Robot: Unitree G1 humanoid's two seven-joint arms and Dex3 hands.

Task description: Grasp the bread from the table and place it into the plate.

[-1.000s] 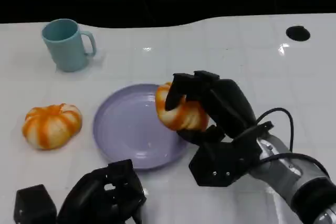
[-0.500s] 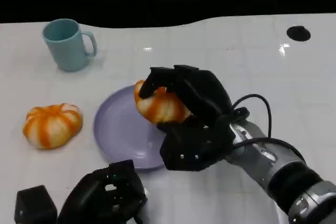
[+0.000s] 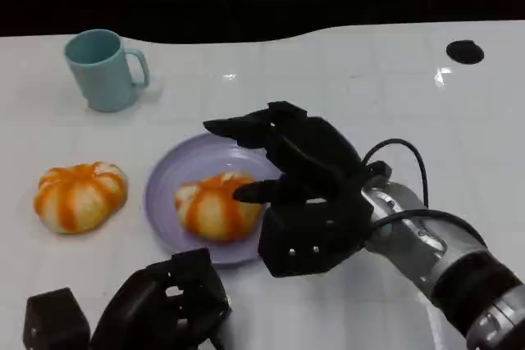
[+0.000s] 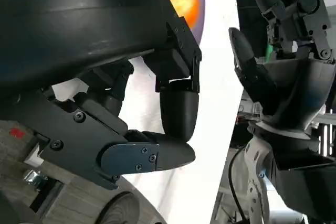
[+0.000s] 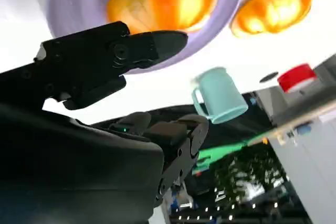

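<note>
Bread [image 3: 215, 206] sits in plate [image 3: 168, 178]; right hand [image 3: 299, 165] apart.

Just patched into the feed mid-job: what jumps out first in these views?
The right robot hand dominates the middle, fingers spread open over the purple plate, where an orange-striped bread lies. A second bread sits on the white table left of the plate, with a teal mug at the far left. The left robot hand rests low at the near edge.
</note>
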